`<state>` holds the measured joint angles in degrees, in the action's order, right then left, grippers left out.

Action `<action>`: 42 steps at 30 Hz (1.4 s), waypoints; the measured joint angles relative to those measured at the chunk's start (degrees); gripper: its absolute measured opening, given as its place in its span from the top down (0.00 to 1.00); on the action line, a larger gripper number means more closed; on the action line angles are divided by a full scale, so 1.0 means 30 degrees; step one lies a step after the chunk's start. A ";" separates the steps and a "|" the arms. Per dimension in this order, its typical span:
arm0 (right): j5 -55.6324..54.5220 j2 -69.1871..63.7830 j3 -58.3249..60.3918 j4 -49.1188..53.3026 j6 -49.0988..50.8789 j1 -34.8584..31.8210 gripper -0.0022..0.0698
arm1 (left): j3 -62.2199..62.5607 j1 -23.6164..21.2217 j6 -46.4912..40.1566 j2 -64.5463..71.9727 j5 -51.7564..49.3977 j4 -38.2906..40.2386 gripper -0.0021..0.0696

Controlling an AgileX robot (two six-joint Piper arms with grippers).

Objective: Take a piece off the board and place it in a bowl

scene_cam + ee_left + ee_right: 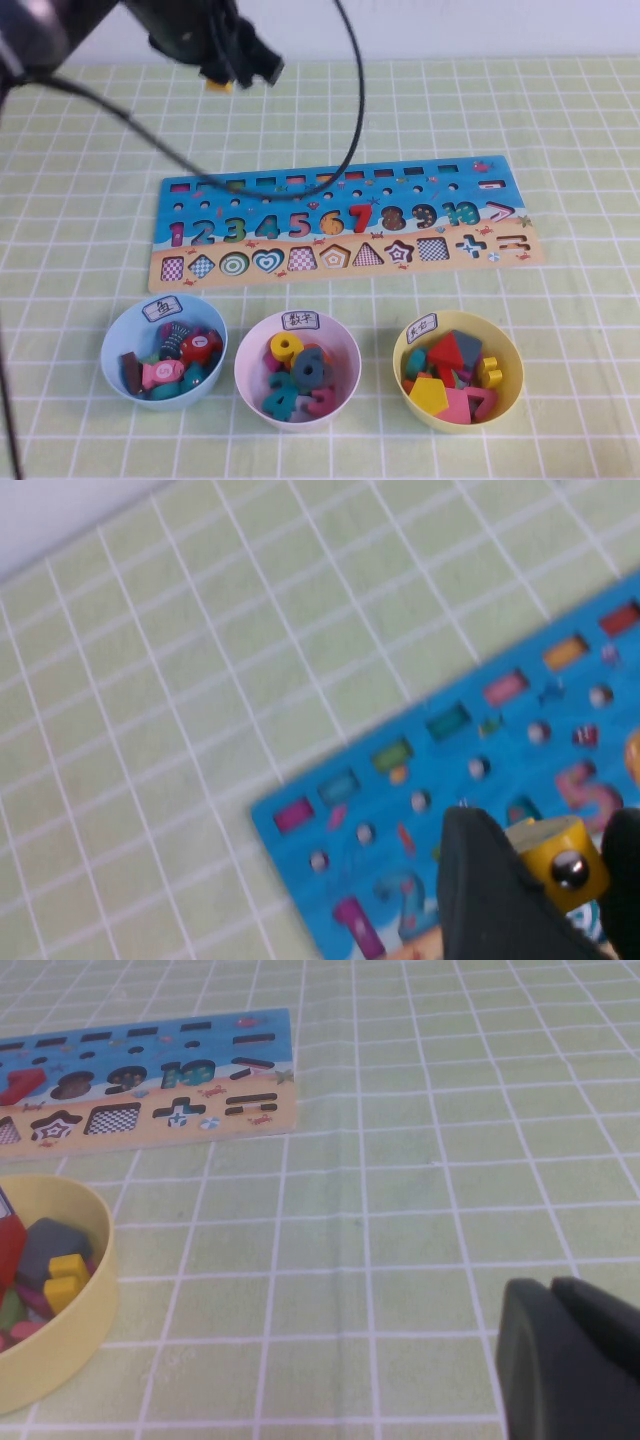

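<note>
L arm comes in from the upper-left of the high view, black cable looping off it; the left gripper (pixel 222 78) hangs raised above the table, beyond the far edge of the board (pixel 350 222), pointing down. Its jaws are clamped on the piece (pixel 219 85) — small yellow chunk; in the L wrist view the piece (pixel 560 860) sits between the dark fingers (pixel 480 880), a round metal stud on its face, w/ the board's number row behind it. So the piece is off the board, in the air, well apart from the bowl (pixel 120 335).

Bowl is light blue, at the near-left of the table, white label on its far rim, several coloured pieces inside. Beside it a pink bowl (pixel 250 355) w/ number pieces, then a yellow bowl (pixel 500 345) w/ shape pieces — all three in a row on the near side of the board.

R arm doesn't show in the high view. The right gripper (pixel 570 1360) shows only as a dark block low over the green checked cloth (pixel 420 1210), near the yellow bowl's side; its jaws are together.
</note>
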<state>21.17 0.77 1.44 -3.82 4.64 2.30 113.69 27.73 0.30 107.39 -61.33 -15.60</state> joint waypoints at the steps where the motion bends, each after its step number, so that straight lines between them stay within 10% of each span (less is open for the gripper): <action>1: 0.0000 0.0000 0.0000 0.0000 0.0000 0.0000 0.99 | -0.1415 0.0000 0.0168 -0.0766 0.0564 -0.0035 0.70; 16: 0.0000 0.0000 0.0000 0.0000 0.0000 0.0000 0.99 | -1.9007 -0.0073 0.4267 -1.1241 0.5537 -0.0008 0.70; 30: 0.0000 0.0000 0.0000 0.0000 0.0000 0.0000 0.99 | -2.1765 -0.0073 0.4951 -0.9736 0.9259 -0.0008 0.70; 38: 0.0000 0.0000 0.0000 0.0000 0.0000 0.0000 0.99 | -2.1794 -0.0073 0.5167 -0.7644 0.9977 -0.0008 0.28; 42: 0.0000 0.0000 0.0000 0.0000 0.0000 0.0000 0.99 | -2.1794 -0.0073 0.5167 -0.8141 1.0407 -0.0008 0.24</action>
<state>21.17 0.77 1.44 -3.82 4.64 2.30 48.31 27.51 15.80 82.97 -30.10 -15.62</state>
